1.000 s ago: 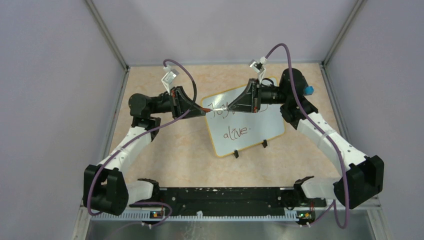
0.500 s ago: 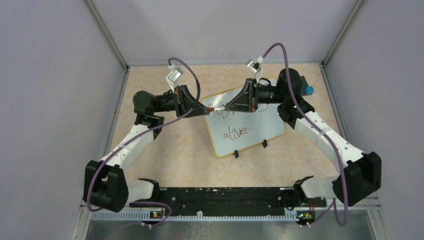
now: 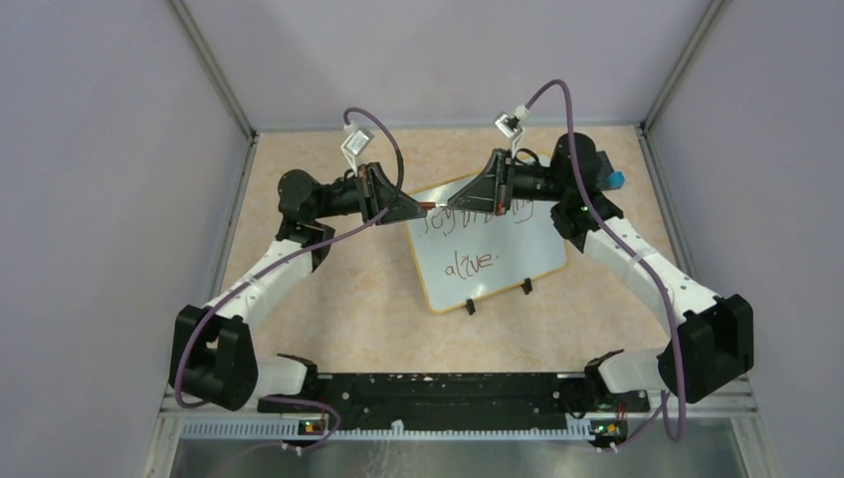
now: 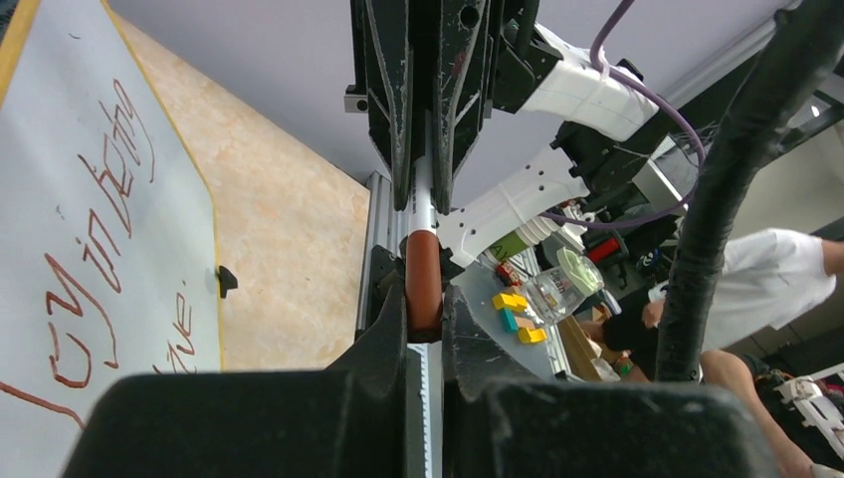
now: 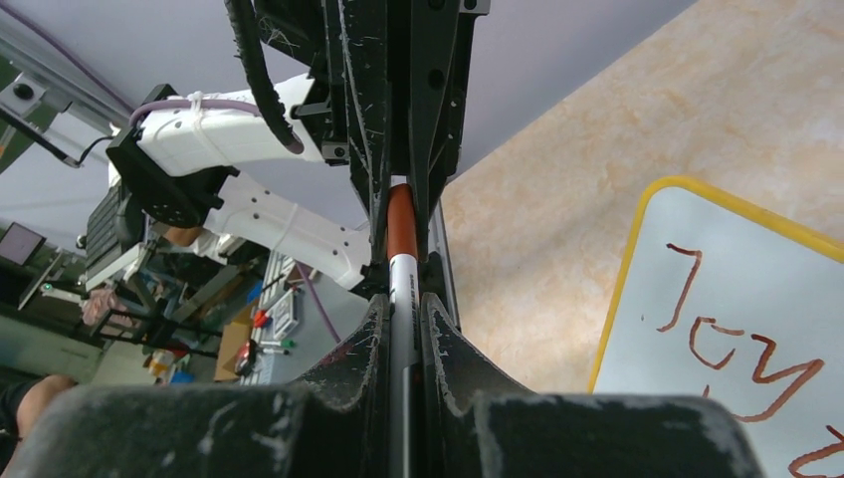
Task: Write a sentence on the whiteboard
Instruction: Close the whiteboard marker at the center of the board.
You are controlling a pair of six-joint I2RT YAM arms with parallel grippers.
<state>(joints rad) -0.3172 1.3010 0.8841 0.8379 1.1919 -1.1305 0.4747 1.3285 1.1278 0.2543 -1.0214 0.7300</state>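
Note:
The whiteboard (image 3: 518,257) stands tilted on the table, right of centre, with a yellow rim. The sentence (image 3: 470,263) is in reddish-brown handwriting, "Joy in being" above "alive."; the upper line is partly hidden by the grippers. My left gripper (image 3: 422,209) is shut on the marker's reddish-brown cap (image 4: 423,284). My right gripper (image 3: 451,206) is shut on the white marker barrel (image 5: 402,299). The two grippers face each other tip to tip, a short gap apart, above the board's top left corner, with cap and barrel in one line. The board also shows in the left wrist view (image 4: 60,159) and in the right wrist view (image 5: 737,289).
Two black clip feet (image 3: 469,307) (image 3: 527,287) hold the board's near edge. A small blue piece (image 3: 616,180) sits by the right arm at the back right. Grey walls and metal posts close in the table. A person and coloured blocks (image 4: 518,311) lie outside the cell.
Both grippers have come closer together: the left moved right and away from me, the right moved slightly away. A gap between their tips has narrowed; they now face each other over the board's top left corner.

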